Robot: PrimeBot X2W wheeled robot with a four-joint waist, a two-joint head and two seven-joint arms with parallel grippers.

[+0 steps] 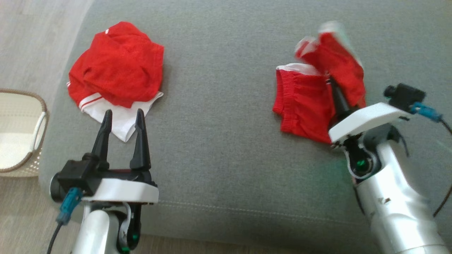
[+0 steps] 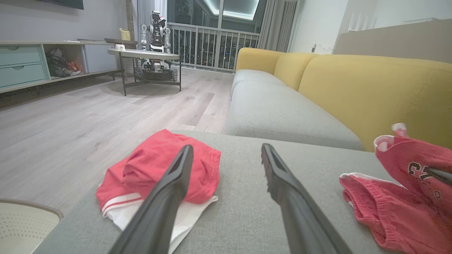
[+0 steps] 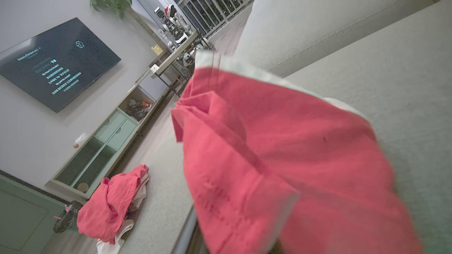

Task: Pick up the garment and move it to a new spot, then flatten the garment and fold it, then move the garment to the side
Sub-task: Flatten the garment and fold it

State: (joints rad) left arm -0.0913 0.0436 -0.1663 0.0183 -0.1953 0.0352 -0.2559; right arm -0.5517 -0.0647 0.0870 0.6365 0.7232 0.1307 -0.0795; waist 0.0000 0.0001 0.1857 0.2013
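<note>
The garment [image 1: 307, 102], red shorts with white trim, lies at the right of the grey cushion [image 1: 226, 158] with one part lifted and blurred. My right gripper [image 1: 330, 80] is shut on that raised cloth, its fingers half buried in the folds. In the right wrist view the red garment [image 3: 282, 169] hangs close over the lens and hides the fingers. In the left wrist view the same garment [image 2: 399, 208] sits at the right edge. My left gripper [image 1: 123, 112] stands open near the cushion's front left, holding nothing, its wide gap [image 2: 226, 148] plain in its own view.
A second crumpled red and white garment [image 1: 116, 70] lies at the cushion's back left, just beyond my left fingertips [image 2: 162, 169] [image 3: 109, 204]. A cream basket [image 1: 21, 134] stands on the floor at the left. The yellow sofa back [image 2: 370, 95] rises behind.
</note>
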